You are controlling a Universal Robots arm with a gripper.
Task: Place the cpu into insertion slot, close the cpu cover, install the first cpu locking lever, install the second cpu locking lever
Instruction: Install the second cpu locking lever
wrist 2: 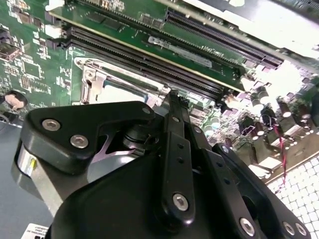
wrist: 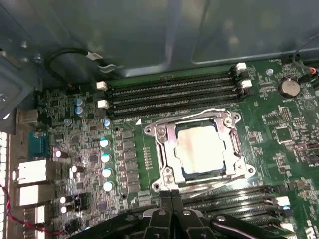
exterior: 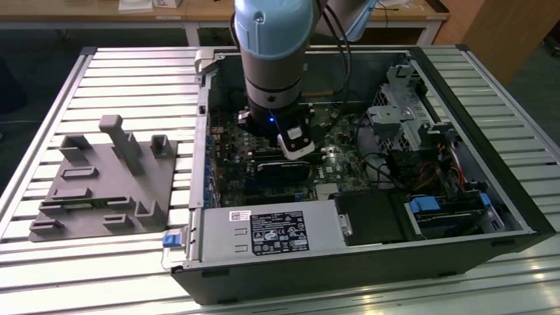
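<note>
Big open computer case [exterior: 368,262] lying on its side on the slatted metal tabletop [exterior: 131,85], toward the tabletop's edge on the exterior view's right. Inside the case: a green board [wrist: 284,129] flat on the bottom, a grey power box [exterior: 262,231] with a label along the near wall, a black box [exterior: 372,220] next to it, and metal drive cages [exterior: 398,115] with cables by the wall on the exterior view's right. Robot arm [exterior: 273,59] reaching straight down into the middle of the case, over the board.

On the board, in the first wrist view: the insertion slot [wrist: 164,169], square with a silvery rim, sitting between rows of long black memory slots [wrist: 169,92]. The cpu cover [wrist: 168,149] folded down flat over the slot. The cpu [wrist: 200,148], dull grey, resting in the slot and showing through the cover's window. Gripper [wrist: 172,195] right beside the slot's edge, fingertips pressed together, nothing held between them.

Outside the case, on the tabletop toward the edge on the exterior view's left: a grey plastic holder [exterior: 101,190] with blocks and posts sticking up. A small blue piece [exterior: 172,240] at the case's near corner.

Behind the tabletop: a wooden desk [exterior: 105,13] with papers, and a dark floor.
</note>
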